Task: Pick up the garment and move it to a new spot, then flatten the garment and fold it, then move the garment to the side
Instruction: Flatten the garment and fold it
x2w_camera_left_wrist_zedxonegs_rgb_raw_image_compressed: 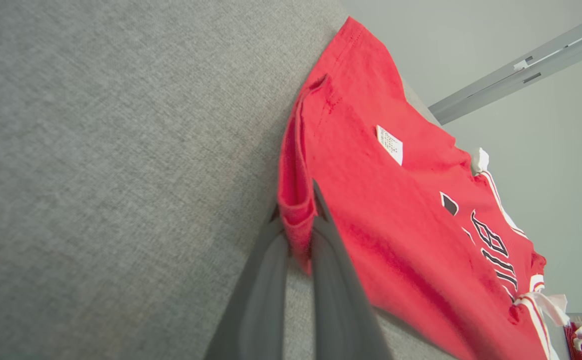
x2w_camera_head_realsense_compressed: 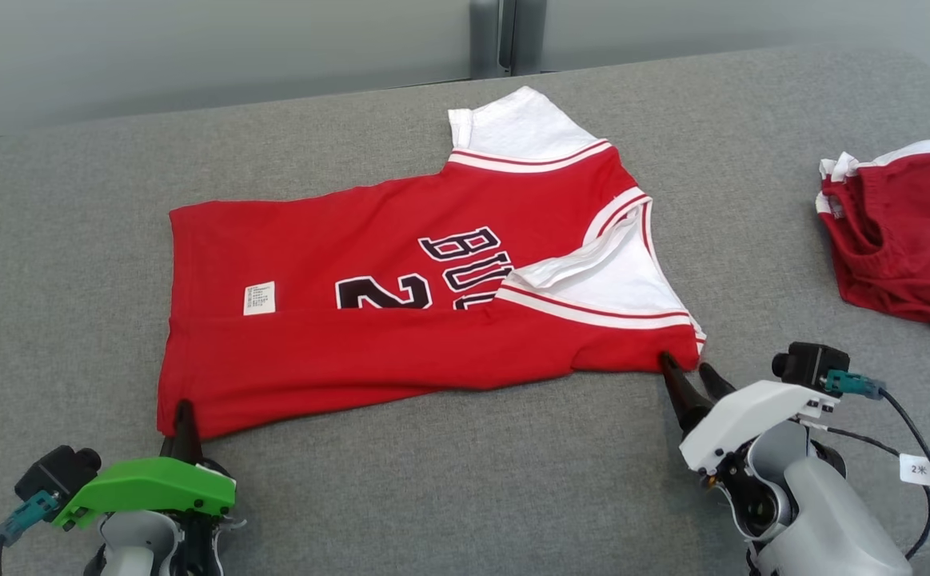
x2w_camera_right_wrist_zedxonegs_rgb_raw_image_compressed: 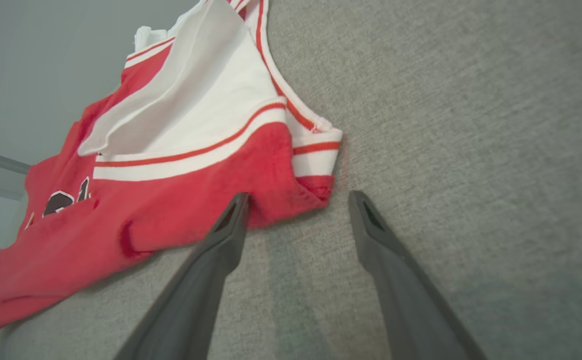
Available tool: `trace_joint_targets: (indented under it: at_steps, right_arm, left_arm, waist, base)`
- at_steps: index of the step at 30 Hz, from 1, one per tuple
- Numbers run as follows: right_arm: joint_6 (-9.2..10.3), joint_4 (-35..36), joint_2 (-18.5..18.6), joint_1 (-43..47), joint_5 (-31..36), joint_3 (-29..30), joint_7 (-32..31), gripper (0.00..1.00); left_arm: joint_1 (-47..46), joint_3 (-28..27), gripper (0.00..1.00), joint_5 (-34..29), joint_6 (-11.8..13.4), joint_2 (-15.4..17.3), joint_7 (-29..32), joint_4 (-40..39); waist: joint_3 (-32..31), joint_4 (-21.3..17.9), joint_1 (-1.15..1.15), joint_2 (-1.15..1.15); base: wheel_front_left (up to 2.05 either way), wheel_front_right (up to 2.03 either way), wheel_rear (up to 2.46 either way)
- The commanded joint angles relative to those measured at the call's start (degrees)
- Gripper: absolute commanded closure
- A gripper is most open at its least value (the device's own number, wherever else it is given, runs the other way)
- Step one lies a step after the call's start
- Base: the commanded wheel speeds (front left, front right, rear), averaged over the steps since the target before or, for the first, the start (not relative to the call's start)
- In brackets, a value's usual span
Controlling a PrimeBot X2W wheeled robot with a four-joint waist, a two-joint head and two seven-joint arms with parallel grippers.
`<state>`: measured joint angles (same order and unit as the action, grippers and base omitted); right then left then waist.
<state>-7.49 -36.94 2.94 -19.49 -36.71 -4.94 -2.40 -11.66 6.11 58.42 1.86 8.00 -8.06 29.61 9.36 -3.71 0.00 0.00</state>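
The garment point(x2w_camera_head_realsense_compressed: 401, 320) is a red jersey with white sleeves and dark lettering. It lies spread on the grey padded surface point(x2w_camera_head_realsense_compressed: 73, 240), its near long edge folded over. My left gripper point(x2w_camera_head_realsense_compressed: 185, 408) is shut on the garment's near-left hem corner. In the left wrist view the two fingers point(x2w_camera_left_wrist_zedxonegs_rgb_raw_image_compressed: 275, 250) pinch a fold of the red cloth point(x2w_camera_left_wrist_zedxonegs_rgb_raw_image_compressed: 396, 225). My right gripper point(x2w_camera_head_realsense_compressed: 687, 368) stands open at the near-right shoulder corner. In the right wrist view its tips point(x2w_camera_right_wrist_zedxonegs_rgb_raw_image_compressed: 298, 197) flank the red-and-white corner of the garment point(x2w_camera_right_wrist_zedxonegs_rgb_raw_image_compressed: 180, 210), the left tip touching the cloth.
A second red piece of clothing with white trim point(x2w_camera_head_realsense_compressed: 904, 232) lies bunched at the right edge of the surface. A pale wall with a grey post point(x2w_camera_head_realsense_compressed: 490, 36) runs behind the far edge. Bare grey surface lies left and in front of the jersey.
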Motion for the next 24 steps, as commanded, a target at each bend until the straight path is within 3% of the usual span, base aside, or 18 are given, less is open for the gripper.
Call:
trace_joint_targets:
  at_steps: [1,2,3,4,5,7,9,19,24]
  right_arm:
    - [0.00,-1.46,-0.07,-0.84,-0.09,-0.55,0.23,0.00]
    - [0.00,-2.80,-0.07,-1.78,-0.22,-0.88,0.39,0.00]
    - [0.00,-3.96,-0.07,-2.66,-0.49,-1.17,0.81,0.11]
    - [0.00,-5.10,-0.07,-3.56,-0.73,-1.51,1.05,0.42]
    - [0.00,-5.98,-0.08,-4.39,-0.88,-1.88,1.47,0.56]
    - [0.00,-7.37,-0.07,-5.96,-0.88,-2.59,2.81,0.72]
    - [0.00,-8.33,0.02,-7.10,-1.48,-3.01,3.94,1.00]
    - [0.00,-7.94,0.65,-6.51,-3.49,-1.20,5.77,1.00]
    - [0.04,-3.59,2.05,-1.96,-5.42,1.01,4.80,1.00]
  left_arm:
    - [-0.69,-0.06,1.00,-0.31,0.17,0.30,0.09,-0.16]
    - [-0.75,-0.03,1.00,-0.30,0.13,0.30,0.10,-0.20]
    - [-0.79,-0.01,1.00,-0.29,0.10,0.31,0.09,-0.21]
    - [-0.85,0.02,1.00,-0.28,0.08,0.32,0.07,-0.24]
    - [-0.90,0.01,1.00,-0.26,0.06,0.34,0.05,-0.25]
    - [-0.94,0.07,1.00,-0.26,0.02,0.40,-0.02,-0.33]
    - [-0.87,0.23,1.00,-0.52,-0.10,0.57,-0.21,-0.48]
    - [1.82,0.82,1.00,-0.75,-1.19,0.64,-1.15,-3.82]
    - [5.89,1.35,1.00,-0.94,-0.82,0.04,-1.74,-7.61]
  waist:
    - [0.06,0.14,0.00,0.00]
    - [0.09,0.24,0.00,0.00]
    - [0.10,0.33,0.00,0.00]
    - [0.10,0.43,0.00,0.00]
    - [0.11,0.51,0.00,0.00]
    - [0.10,0.65,0.00,0.00]
    - [0.04,0.77,0.00,0.00]
    - [-0.62,0.77,0.00,0.00]
    - [-1.26,0.82,0.00,0.00]
  base:
    - [0.00,0.00,0.00]
    - [0.00,0.00,0.00]
    - [0.00,0.00,0.00]
    - [0.00,0.00,0.00]
    - [0.00,0.00,0.00]
    - [0.00,0.00,0.00]
    - [0.00,0.00,0.00]
    - [0.00,0.00,0.00]
    - [0.00,0.00,0.00]
